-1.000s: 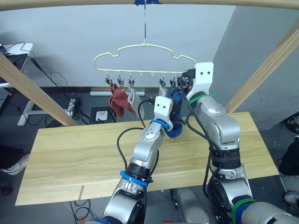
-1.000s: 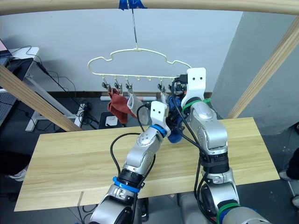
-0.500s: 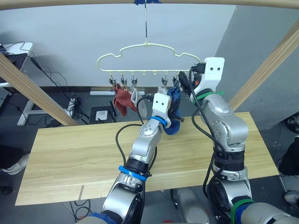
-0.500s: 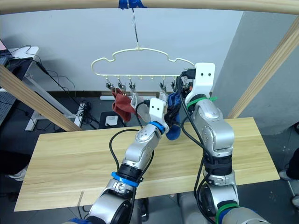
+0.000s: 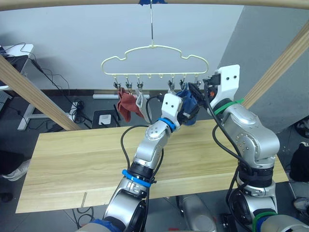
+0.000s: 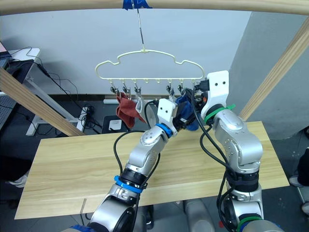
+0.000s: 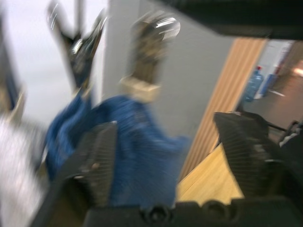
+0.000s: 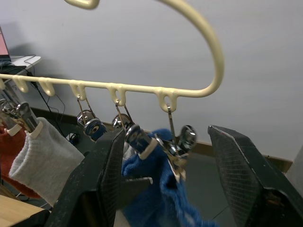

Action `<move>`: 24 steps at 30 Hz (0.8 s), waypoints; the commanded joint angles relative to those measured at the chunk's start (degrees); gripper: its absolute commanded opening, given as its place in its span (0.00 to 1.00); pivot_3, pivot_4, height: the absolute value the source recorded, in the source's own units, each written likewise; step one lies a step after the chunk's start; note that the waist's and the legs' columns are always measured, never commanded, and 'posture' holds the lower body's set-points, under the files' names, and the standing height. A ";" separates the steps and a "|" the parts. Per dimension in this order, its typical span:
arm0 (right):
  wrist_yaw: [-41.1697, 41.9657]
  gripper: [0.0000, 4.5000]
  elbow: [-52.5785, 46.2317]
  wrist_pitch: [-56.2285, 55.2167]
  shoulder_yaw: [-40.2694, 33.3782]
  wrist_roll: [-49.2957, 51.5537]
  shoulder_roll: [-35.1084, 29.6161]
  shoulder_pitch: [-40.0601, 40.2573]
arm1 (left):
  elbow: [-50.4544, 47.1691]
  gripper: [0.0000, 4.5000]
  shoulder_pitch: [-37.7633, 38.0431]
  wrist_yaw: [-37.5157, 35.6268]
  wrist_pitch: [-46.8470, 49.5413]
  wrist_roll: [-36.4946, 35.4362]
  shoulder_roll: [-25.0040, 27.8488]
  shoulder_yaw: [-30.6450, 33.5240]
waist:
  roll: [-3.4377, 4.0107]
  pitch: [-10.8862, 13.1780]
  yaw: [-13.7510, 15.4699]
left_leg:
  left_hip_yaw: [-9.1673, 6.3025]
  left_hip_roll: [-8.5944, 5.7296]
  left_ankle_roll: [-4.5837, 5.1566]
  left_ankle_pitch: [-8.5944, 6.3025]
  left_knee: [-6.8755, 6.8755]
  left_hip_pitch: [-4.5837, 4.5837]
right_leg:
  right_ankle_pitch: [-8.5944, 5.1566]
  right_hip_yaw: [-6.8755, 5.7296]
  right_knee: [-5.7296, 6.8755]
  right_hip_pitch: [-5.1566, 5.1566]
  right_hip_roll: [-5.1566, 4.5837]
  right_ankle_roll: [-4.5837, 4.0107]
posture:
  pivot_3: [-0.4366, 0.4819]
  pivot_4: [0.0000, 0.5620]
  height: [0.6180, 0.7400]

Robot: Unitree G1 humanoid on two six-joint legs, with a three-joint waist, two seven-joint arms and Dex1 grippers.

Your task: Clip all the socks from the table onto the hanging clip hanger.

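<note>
The pale clip hanger (image 5: 154, 48) hangs by its hook from the beam above the table (image 5: 72, 159). A rust-red sock (image 5: 126, 104) and a grey sock (image 5: 140, 100) hang from its left clips. Blue socks (image 5: 187, 102) hang from the right clips. My left gripper (image 7: 164, 122) stands open just in front of a blue sock (image 7: 128, 142), with its fingers wide on either side. My right gripper (image 8: 166, 132) is open at the hanger's right end, its fingers flanking the last metal clip (image 8: 182, 139) without touching it.
A round wooden beam (image 5: 72, 5) crosses overhead. Slanted wooden posts stand at the left (image 5: 34, 96) and right (image 5: 280, 67). Cables and a power strip (image 5: 77, 108) lie on the floor behind the table. A grey wall panel (image 5: 270, 29) is at the right.
My left gripper has opened and let go of the blue sock, which now hangs from its clip. My right arm has drawn back to the right. The hanger has swung slightly right.
</note>
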 commanded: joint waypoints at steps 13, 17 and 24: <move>21.49 1.00 -5.39 -8.06 -1.42 6.74 -18.84 7.90 | -39.38 1.00 17.20 -21.73 17.37 -12.55 31.14 5.62 | 0.02 -0.04 0.46 | -0.01 0.01 -0.01 0.01 0.04 0.02 | 0.00 -0.02 0.09 0.00 -0.04 -0.01 | 0.33 0.34 1.00; 28.49 1.00 -2.56 -12.11 -2.20 8.15 -23.91 8.75 | -39.41 1.00 19.33 -25.62 21.41 -15.87 42.11 14.75 | -0.02 -0.19 0.45 | -0.01 0.03 -0.01 0.01 0.11 0.06 | 0.00 -0.04 0.16 0.01 -0.03 -0.01 | 0.37 0.30 1.00; 37.16 1.00 4.06 -17.68 -2.96 8.44 -30.46 7.53 | -31.31 1.00 22.07 -26.03 21.18 -10.82 54.68 21.44 | -0.09 -0.33 1.31 | 0.01 -0.01 -0.01 0.01 0.14 0.06 | 0.00 -0.05 0.16 0.03 -0.08 -0.02 | 0.40 0.25 1.00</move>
